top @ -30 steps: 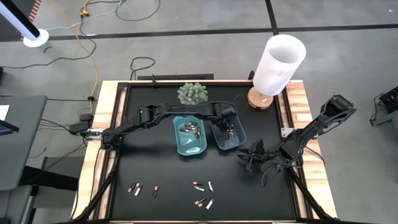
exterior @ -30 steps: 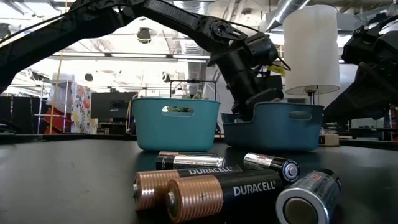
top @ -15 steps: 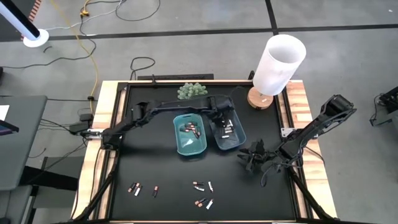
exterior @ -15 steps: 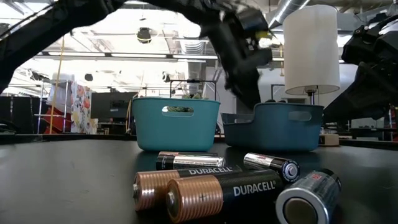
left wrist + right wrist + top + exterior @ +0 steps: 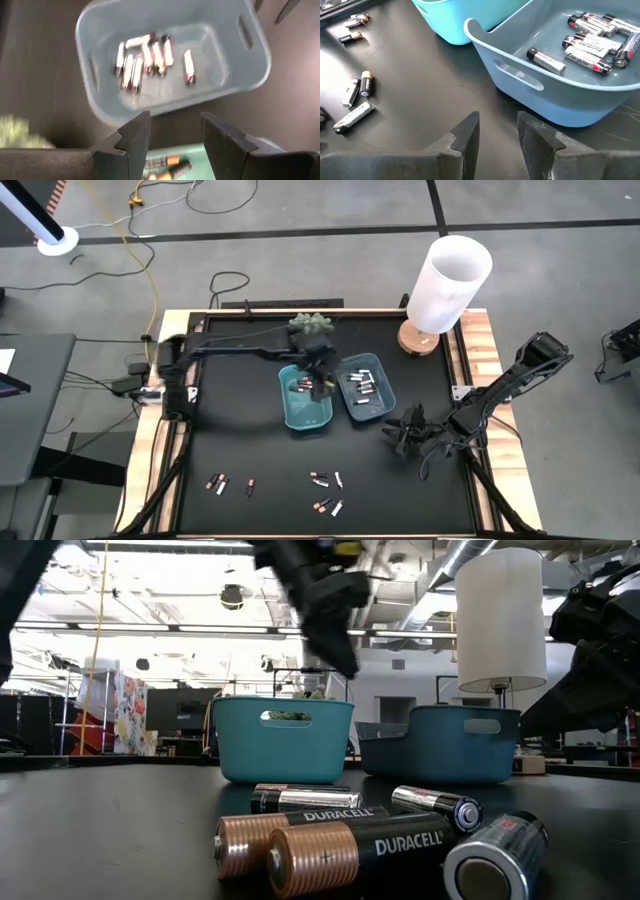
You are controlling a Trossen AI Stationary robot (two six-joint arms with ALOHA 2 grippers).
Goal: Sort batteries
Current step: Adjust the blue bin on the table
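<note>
The worktop (image 5: 250, 440) is matte black with a light wood border. Below the left end effector (image 5: 322, 385), which is black, one tray (image 5: 290, 412) is bright teal and the adjacent tray (image 5: 385, 406) is a duller grey-blue. Batteries (image 5: 589, 40) in the grey-blue tray are silver-white with black ends. Batteries (image 5: 330, 845) in the foreground are some black with copper ends, some silver with black ends. The lamp shade (image 5: 450, 280) is white on a wooden base (image 5: 418, 340).

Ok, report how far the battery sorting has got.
Partly done: copper-ended batteries lie in the lighter tray, silvery batteries in the darker tray. Nothing in hand: the left gripper hangs open and empty over the lighter tray; the right gripper waits nearby. Left: loose batteries along the table's near edge.
</note>
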